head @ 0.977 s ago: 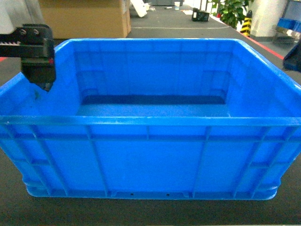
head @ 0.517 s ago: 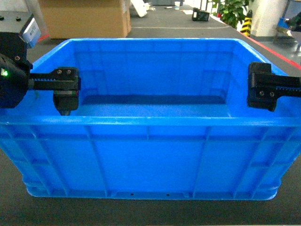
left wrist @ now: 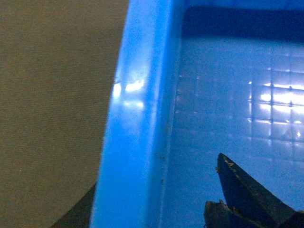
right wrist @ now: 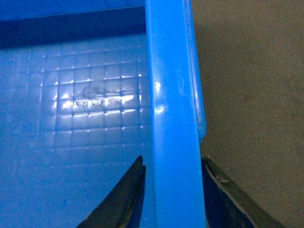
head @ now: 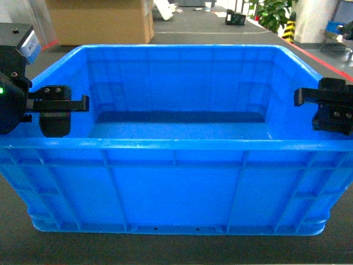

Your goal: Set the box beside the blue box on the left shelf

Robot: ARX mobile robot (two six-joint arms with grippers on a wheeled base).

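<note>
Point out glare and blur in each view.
Head view: sharp; large blue plastic crate evenly lit. Left wrist view: soft focus, white glare on the crate's rim and grid floor. Right wrist view: glare patches on the floor, rim highlight.

Black, screw-studded left end effector (head: pixel 58 113), green light

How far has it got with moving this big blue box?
Early on. Done: both pincers are at the box. In hand: the right pincer straddles the right rim, one finger inside and one outside; the left pincer sits at the left wall, its grip unclear. Left: lifting it and carrying it to the shelf, which is not in view.
</note>
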